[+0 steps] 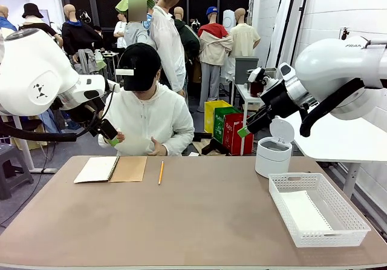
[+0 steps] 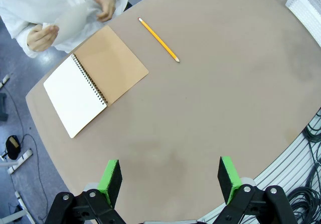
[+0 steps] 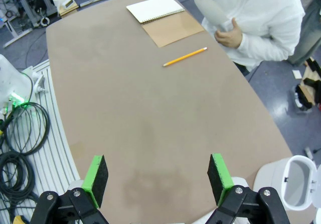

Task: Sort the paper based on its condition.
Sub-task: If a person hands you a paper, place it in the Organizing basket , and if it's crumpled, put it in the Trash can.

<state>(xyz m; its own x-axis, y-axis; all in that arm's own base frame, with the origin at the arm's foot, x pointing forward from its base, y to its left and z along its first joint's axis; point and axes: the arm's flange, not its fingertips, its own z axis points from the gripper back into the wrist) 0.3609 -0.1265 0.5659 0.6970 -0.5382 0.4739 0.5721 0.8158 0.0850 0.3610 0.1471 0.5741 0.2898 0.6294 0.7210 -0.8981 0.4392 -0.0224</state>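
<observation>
Across the table a person holds a smooth white sheet of paper (image 1: 138, 145) in both hands, just off the far edge; it is also the paper (image 2: 74, 17) in the left wrist view and the paper (image 3: 214, 11) in the right wrist view. My left gripper (image 1: 110, 134) hangs high over the table's far left, near the person's hand. In its own view the left gripper (image 2: 169, 181) stands open with nothing between the pads. My right gripper (image 1: 245, 131) is raised at the far right, and the right gripper (image 3: 158, 180) is open and holds nothing.
An open spiral notebook (image 1: 110, 169) with a brown cover and a yellow pencil (image 1: 161, 172) lie at the far left. A white lidded bin (image 1: 273, 152) stands far right. A white mesh basket (image 1: 351, 212) sits at the near right; a flat white sheet seems to lie inside.
</observation>
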